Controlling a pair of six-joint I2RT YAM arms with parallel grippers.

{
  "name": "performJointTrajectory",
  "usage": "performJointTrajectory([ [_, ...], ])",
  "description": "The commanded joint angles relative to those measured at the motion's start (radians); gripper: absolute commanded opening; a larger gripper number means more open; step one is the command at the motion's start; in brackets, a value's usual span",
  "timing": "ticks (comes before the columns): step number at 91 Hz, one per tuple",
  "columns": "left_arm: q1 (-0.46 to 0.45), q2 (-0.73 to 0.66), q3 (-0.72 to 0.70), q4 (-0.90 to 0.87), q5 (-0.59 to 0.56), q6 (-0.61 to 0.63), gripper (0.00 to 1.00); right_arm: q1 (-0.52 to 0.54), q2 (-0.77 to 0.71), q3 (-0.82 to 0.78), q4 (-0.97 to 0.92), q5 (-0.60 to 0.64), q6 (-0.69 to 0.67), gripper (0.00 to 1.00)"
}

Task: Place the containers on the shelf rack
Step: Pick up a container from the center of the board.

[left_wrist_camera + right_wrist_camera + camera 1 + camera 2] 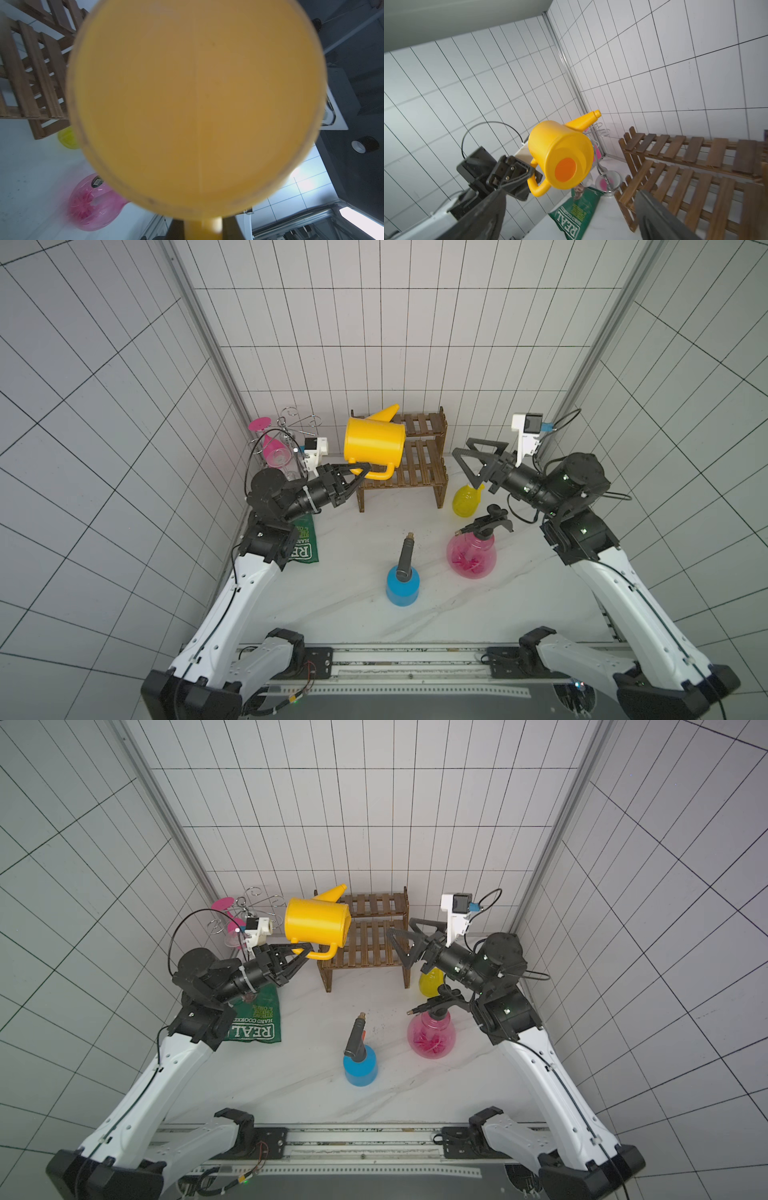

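My left gripper [360, 470] is shut on the handle of the yellow watering can [374, 443], holding it tilted in the air over the left end of the dark wooden shelf rack [420, 466]. In the left wrist view the can's base [195, 104] fills the frame, with its handle between the jaws. My right gripper [478, 460] hangs open and empty to the right of the rack, above the small yellow bottle [465, 501]. The pink pump sprayer [471, 559] and the blue bottle [402, 588] stand on the table in front.
A green crisp bag [306, 545] lies under my left arm. A chrome wire stand [291, 427] with a pink wine glass [273, 450] sits in the back left corner. Tiled walls close in the back and both sides.
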Motion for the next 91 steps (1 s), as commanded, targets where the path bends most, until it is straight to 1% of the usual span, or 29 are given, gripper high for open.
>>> performJointTrajectory([
  [1,-0.01,-0.011,0.004,0.188,0.06,-0.087,0.0,-0.036,0.111,0.111,0.129,-0.142,0.413,1.0],
  [7,-0.025,0.002,-0.007,0.239,0.065,-0.098,0.0,-0.041,0.167,0.159,0.218,-0.157,0.547,0.99],
  [12,-0.043,0.019,-0.011,0.273,0.077,-0.107,0.0,-0.042,0.203,0.195,0.215,-0.161,0.591,0.98],
  [30,-0.106,0.046,-0.018,0.296,0.1,-0.097,0.0,-0.041,0.257,0.282,-0.009,-0.126,0.605,0.98],
  [45,-0.137,0.075,-0.004,0.315,0.113,-0.1,0.0,-0.01,0.303,0.328,-0.076,-0.119,0.596,0.95],
  [50,-0.146,0.093,0.009,0.325,0.124,-0.107,0.0,0.001,0.321,0.345,-0.104,-0.117,0.579,0.91],
  [52,-0.15,0.099,0.014,0.329,0.128,-0.108,0.0,0.004,0.33,0.352,-0.113,-0.114,0.578,0.89],
  [55,-0.154,0.106,0.019,0.33,0.133,-0.109,0.0,0.007,0.339,0.36,-0.116,-0.113,0.573,0.84],
  [62,-0.155,0.114,0.022,0.326,0.137,-0.11,0.0,0.011,0.357,0.386,-0.118,-0.118,0.559,0.7],
  [70,-0.155,0.121,0.022,0.318,0.139,-0.109,0.0,0.016,0.372,0.417,-0.147,-0.121,0.524,0.58],
  [79,-0.155,0.132,0.026,0.293,0.133,-0.103,0.0,0.022,0.38,0.435,-0.195,-0.122,0.48,0.52],
  [83,-0.155,0.139,0.028,0.286,0.13,-0.104,0.0,0.026,0.379,0.431,-0.21,-0.119,0.462,0.51],
  [91,-0.156,0.156,0.034,0.281,0.124,-0.11,0.0,0.031,0.375,0.423,-0.236,-0.116,0.422,0.45],
])
